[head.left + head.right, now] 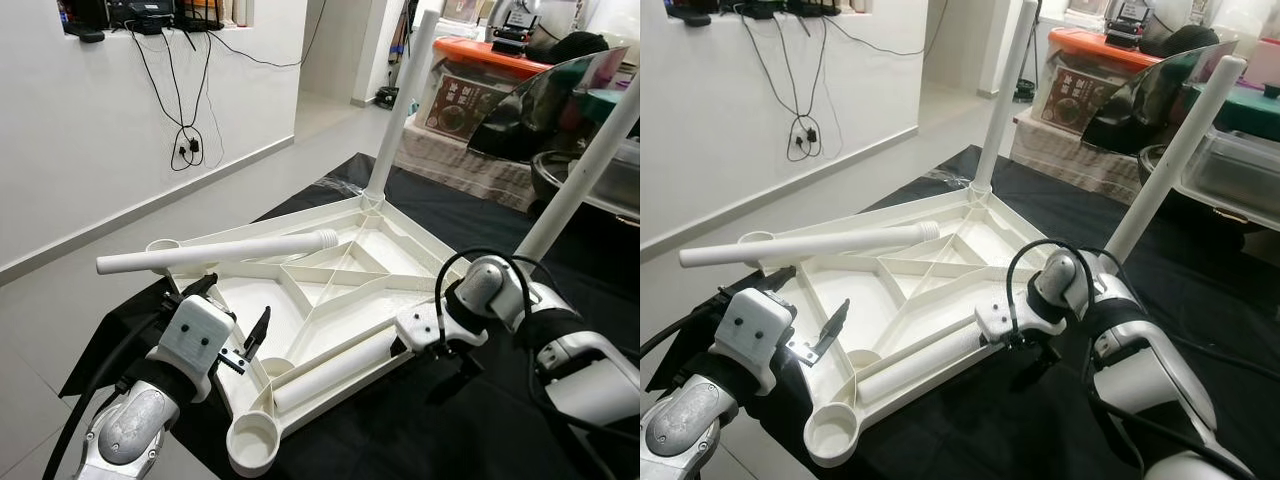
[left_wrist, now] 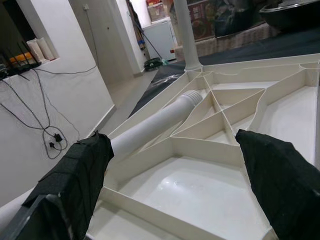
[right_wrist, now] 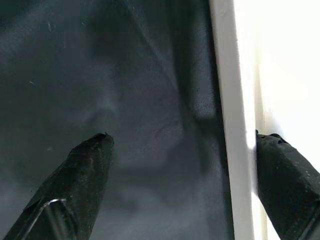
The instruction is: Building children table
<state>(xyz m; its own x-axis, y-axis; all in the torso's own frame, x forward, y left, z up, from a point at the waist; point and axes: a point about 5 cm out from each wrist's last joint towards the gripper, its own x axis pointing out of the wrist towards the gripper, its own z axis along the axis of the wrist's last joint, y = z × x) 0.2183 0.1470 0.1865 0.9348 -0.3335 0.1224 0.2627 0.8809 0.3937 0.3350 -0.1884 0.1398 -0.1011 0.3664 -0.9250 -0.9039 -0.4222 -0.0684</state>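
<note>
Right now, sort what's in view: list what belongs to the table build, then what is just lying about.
For the build:
upturned white plastic tabletop
two screwed-in white legs
loose white leg across the frame
loose white leg near the rim
left gripper, open
right gripper, open

Lying about:
orange-lidded storage box
hanging black cables

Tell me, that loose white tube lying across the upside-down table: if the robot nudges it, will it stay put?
Probably not. The loose leg is round and smooth, resting across the tabletop's thin ribs, so it would likely roll or slide. It looks like stiff hollow plastic, probably light. The left gripper hangs open just beside it.
</note>
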